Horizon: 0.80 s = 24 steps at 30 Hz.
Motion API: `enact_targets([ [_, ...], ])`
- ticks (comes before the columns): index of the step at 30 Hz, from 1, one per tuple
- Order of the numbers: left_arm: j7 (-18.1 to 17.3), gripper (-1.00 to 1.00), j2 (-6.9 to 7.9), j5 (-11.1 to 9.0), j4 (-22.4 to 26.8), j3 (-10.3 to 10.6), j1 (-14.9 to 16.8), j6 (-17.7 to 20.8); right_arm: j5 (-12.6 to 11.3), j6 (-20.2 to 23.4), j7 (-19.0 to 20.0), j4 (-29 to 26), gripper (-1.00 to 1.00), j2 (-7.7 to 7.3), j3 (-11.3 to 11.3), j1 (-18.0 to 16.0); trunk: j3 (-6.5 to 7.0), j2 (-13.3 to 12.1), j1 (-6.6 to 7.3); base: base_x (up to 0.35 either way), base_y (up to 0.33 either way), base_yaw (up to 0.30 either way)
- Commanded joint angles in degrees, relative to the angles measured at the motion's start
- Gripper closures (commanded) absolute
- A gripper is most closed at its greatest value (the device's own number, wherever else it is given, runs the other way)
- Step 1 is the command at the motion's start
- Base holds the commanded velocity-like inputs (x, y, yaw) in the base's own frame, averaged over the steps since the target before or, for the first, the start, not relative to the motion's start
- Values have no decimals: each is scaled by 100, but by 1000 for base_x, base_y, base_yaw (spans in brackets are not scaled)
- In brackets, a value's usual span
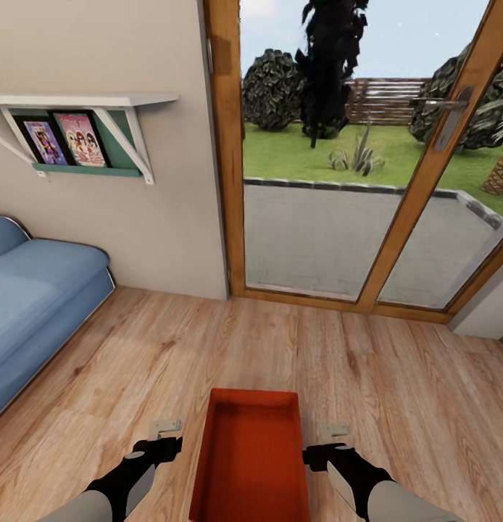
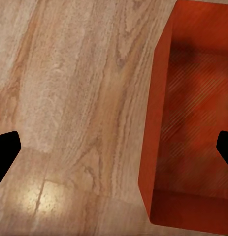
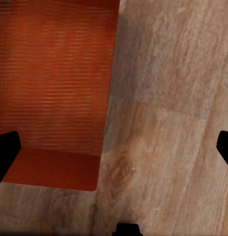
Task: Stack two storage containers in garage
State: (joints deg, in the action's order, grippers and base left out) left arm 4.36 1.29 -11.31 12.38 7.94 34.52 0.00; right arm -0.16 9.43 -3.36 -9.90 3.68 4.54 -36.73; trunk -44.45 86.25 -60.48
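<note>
One orange-red storage container stands open-topped on the living room's light wood plank floor, right in front of me, between my arms. My left gripper is open beside its left long wall. In the left wrist view the left gripper has its black fingertips far apart, on either side of that wall of the container. My right gripper is open at the right long wall. The right gripper likewise stands astride the container. The garage is out of view.
A blue sofa stands at the left. Above it a wall shelf holds pictures. Wood-framed glass doors ahead look onto a patio and garden. Bare plank floor lies between me and the doors.
</note>
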Motion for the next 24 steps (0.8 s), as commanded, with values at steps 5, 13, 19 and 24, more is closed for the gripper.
enact_targets([
  [5,28,-100,3,-56,3,50,2,-2,-2,41,-25,-12,-100,-6,47,0,-94,204,-110,0,0,0],
  [13,30,-100,3,-53,2,50,2,-1,-2,41,-24,-12,-100,-7,47,4,-238,525,-286,0,0,0],
  [19,30,-100,-3,-48,1,50,2,0,-2,41,-24,-12,-100,-14,45,12,-346,766,-418,0,0,0],
  [24,36,-100,-15,-47,1,50,2,0,0,34,-24,-12,-100,-16,46,16,-436,966,-527,0,0,0],
])
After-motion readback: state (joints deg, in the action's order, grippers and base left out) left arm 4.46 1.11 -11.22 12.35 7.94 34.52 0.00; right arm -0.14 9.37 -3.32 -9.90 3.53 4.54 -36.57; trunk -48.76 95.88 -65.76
